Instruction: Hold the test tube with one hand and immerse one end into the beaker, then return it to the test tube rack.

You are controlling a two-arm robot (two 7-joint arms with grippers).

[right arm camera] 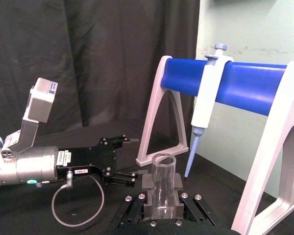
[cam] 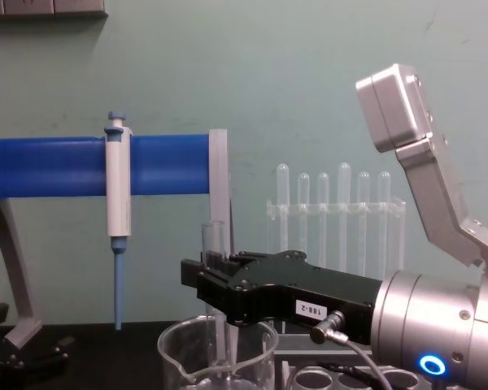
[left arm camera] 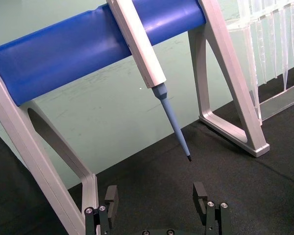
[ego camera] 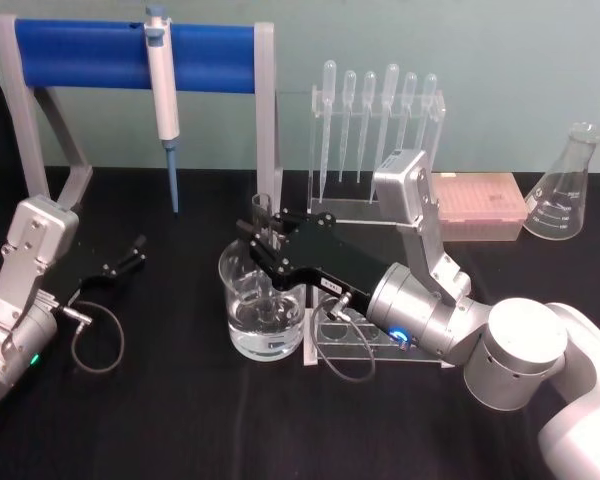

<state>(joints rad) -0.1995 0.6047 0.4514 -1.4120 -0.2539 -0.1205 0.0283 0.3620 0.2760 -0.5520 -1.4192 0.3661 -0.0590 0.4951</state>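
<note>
Head view: set high, looked forward and down over the whole table (ego camera: 180, 420).
Chest view: set low and level, faced the back wall (cam: 309, 81); very near the right gripper (cam: 215, 272).
Left wrist view: just behind the left gripper (left arm camera: 156, 196), tilted up at the stand (left arm camera: 88, 49).
Right wrist view: just behind the right gripper's clasped tube (right arm camera: 162, 186), faced across to the left gripper.
Shared by all four: stand and pipette (ego camera: 162, 90).
Shared by head and chest: beaker (ego camera: 263, 315).

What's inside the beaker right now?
The test tube, upright in the right gripper, dips into the beaker above clear liquid. The gripper holds its upper part, so its lower end can be seen through the glass. Left gripper parked aside.
</note>
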